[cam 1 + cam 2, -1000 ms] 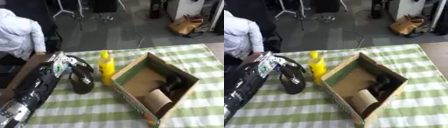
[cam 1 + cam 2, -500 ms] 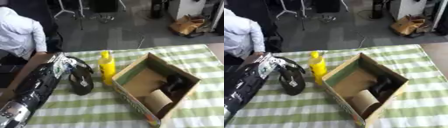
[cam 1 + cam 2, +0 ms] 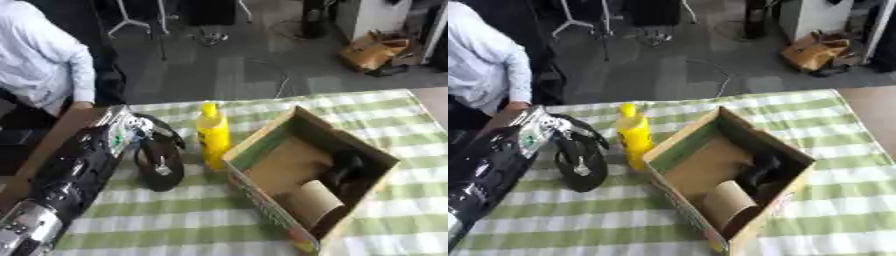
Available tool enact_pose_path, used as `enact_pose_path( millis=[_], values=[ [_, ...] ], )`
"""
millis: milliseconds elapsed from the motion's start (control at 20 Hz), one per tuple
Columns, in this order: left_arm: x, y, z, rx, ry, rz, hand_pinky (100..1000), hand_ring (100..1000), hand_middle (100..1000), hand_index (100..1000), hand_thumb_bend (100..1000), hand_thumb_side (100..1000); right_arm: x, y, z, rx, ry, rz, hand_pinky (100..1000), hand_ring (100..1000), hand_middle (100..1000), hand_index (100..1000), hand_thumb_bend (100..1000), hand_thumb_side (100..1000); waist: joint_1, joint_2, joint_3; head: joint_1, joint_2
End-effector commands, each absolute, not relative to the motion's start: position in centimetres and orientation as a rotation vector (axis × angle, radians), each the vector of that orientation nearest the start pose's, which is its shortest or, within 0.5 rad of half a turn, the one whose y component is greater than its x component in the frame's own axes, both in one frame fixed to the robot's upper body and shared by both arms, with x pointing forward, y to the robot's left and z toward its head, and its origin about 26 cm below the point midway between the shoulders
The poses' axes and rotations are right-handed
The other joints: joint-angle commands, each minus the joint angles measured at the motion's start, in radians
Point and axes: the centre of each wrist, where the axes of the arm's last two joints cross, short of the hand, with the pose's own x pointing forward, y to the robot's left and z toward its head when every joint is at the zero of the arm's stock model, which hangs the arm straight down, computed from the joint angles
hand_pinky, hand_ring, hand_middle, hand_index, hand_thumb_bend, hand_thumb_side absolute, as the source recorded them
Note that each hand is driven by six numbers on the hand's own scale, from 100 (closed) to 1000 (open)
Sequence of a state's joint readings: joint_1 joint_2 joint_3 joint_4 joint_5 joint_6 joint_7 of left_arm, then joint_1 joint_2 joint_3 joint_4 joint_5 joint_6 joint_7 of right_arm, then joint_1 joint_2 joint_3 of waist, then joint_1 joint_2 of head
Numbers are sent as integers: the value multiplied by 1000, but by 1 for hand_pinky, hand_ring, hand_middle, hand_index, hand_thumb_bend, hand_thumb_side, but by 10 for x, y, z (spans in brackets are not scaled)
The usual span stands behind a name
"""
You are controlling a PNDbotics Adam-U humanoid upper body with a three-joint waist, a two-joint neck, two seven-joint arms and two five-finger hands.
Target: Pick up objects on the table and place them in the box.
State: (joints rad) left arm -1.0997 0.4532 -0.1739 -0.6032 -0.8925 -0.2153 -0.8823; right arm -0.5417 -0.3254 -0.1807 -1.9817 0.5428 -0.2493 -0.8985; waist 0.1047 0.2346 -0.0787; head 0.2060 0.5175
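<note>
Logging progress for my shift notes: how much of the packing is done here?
Done: a black object and a brown roll lie in the box. In hand: the left hand is at the dark rounded item; whether it grips is unclear. Left: the yellow bottle standing beside the box.

Left arm in from the lower left, right arm out of sight.

Left arm [image 3: 61, 185] is black with a silver joint near the bottom corner, stretched diagonally up toward the middle. Left hand [image 3: 131, 129] sits at the far end of the forearm, silver and black, fingers bent down over a dark oval item just below and beside it; hard to tell if they close round it. Right hand shows in neither eye view.
</note>
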Motion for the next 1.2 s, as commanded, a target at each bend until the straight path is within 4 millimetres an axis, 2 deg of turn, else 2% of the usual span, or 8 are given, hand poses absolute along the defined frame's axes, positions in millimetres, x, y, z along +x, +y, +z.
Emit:
enact_pose_path(
  millis=[50,250,400,600,800,950,1050,1200],
  values=[
    [504,308,193,487,-758,-1713,802,1000,1000,1000,328,230,308,-280,289,1067,2799,665,825,777,613,574,100,1000,-9,-13,0,1,-3],
    [504,308,193,497,-750,-1716,751,1000,1000,1000,258,173,308,-280,290,1062,2797,667,823,774,606,570,100,1000,-10,-14,1,1,-4],
    [504,307,195,506,-750,-1719,727,1000,1000,1000,256,169,308,-281,290,1057,2795,668,823,774,603,568,100,1000,-10,-14,1,0,-4],
    [504,306,195,506,-753,-1720,636,978,1000,1000,230,163,308,-282,290,1056,2791,672,821,773,603,567,100,1000,-10,-15,2,-1,-3],
    [505,304,197,510,-754,-1719,544,884,970,1000,192,131,308,-282,290,1057,2790,674,821,773,602,566,100,1000,-11,-16,4,0,-1],
    [505,303,199,516,-757,-1717,450,770,939,1000,117,100,308,-282,291,1057,2788,675,820,773,601,563,100,1000,-11,-18,5,1,-1],
    [505,303,201,523,-757,-1713,429,751,928,1000,100,100,308,-282,291,1055,2787,675,819,773,600,560,100,1000,-10,-19,5,1,0],
    [506,302,204,527,-763,-1702,395,721,875,941,100,100,308,-283,290,1052,2787,677,820,772,599,562,100,1000,-7,-20,6,2,1]
  ],
)
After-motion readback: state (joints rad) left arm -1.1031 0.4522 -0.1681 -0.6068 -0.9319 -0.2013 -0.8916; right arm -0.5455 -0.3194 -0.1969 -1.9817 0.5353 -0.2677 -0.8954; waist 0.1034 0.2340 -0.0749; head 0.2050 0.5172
